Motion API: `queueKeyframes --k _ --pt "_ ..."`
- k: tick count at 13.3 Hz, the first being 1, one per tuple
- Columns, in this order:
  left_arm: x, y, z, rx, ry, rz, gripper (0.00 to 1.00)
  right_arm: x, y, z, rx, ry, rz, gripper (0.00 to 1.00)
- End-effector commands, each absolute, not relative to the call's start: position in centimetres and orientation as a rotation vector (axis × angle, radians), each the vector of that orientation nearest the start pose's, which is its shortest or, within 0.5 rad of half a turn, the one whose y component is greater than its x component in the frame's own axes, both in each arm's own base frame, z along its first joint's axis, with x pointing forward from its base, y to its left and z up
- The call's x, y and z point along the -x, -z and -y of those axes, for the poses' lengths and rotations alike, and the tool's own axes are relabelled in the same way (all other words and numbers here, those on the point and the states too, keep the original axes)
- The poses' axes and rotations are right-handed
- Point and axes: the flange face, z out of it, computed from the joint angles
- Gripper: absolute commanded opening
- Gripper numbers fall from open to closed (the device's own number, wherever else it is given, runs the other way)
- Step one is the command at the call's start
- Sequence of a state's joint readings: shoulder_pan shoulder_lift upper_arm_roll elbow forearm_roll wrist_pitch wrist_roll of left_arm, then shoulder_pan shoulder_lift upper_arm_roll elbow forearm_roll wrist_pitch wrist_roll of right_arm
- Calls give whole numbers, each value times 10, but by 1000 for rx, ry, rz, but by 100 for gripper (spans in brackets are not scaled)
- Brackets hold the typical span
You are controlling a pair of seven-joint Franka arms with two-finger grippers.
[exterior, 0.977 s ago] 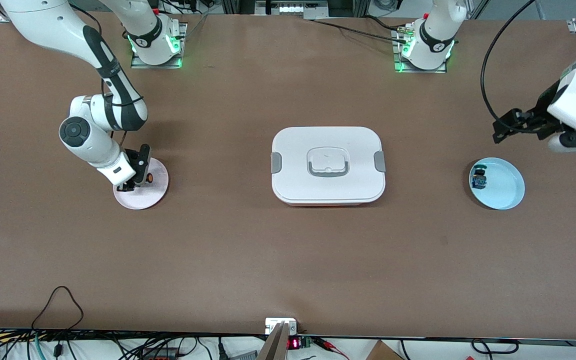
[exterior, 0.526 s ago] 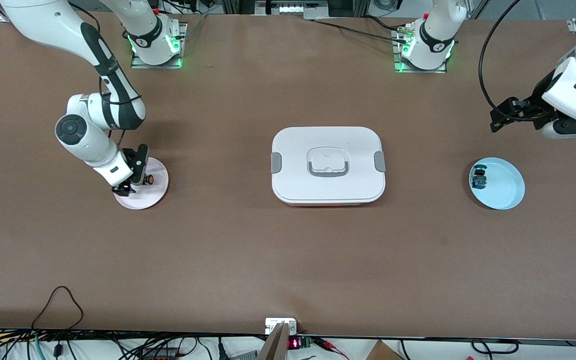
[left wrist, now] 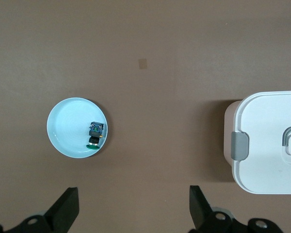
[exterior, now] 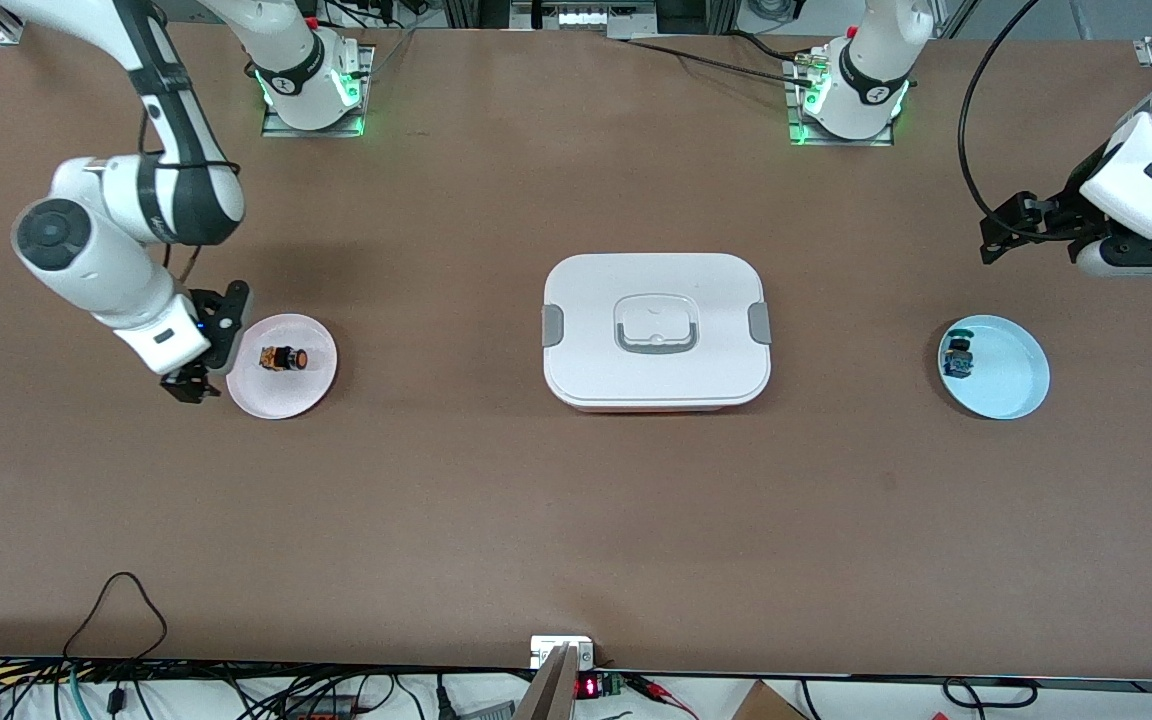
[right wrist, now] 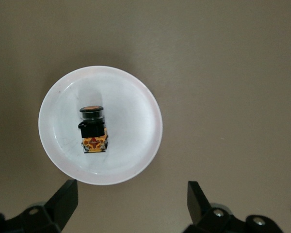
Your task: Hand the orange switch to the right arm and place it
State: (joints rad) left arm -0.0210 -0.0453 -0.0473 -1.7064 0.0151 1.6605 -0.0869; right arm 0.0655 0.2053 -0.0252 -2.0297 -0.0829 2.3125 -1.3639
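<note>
We see a brown table (exterior: 576,520) that fills the front view. In its middle sits a white lunch box (exterior: 656,331) with grey latches at both ends and a grey handle in its lid; one latched end of it also shows in the left wrist view.

The right arm (exterior: 126,215) comes from its base at the top of the front view and bends down at its own end of the table. The left arm (exterior: 1151,175) reaches in at the other end and waits there.

The pink plate (exterior: 281,390) lies on the table toward the right arm's end, well apart from the lunch box. The light blue plate (exterior: 1011,385) lies toward the left arm's end, about as near the front camera as the pink one.

The right gripper (exterior: 198,352) hangs just beside the pink plate's rim, on the side away from the lunch box; its jaws are spread wide and hold nothing. The left gripper (exterior: 1011,240) hangs over bare table near the blue plate, jaws likewise spread and empty.

The orange switch (exterior: 282,358) lies on its side on the pink plate, free of both grippers, its orange button pointing toward the lunch box. A small black-and-blue switch (exterior: 957,358) sits in the blue plate close to the rim.
</note>
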Motion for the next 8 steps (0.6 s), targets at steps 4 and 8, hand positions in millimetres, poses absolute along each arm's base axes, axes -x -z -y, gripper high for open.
queueKeyframes --k 4,8 --pt "-549 -597 38 3122 19 -17 100 -615 -443 -10 2653 132 1660 100" --pt "-549 -597 38 3122 19 -17 100 -605 -452 -4 2846 67 1124 100"
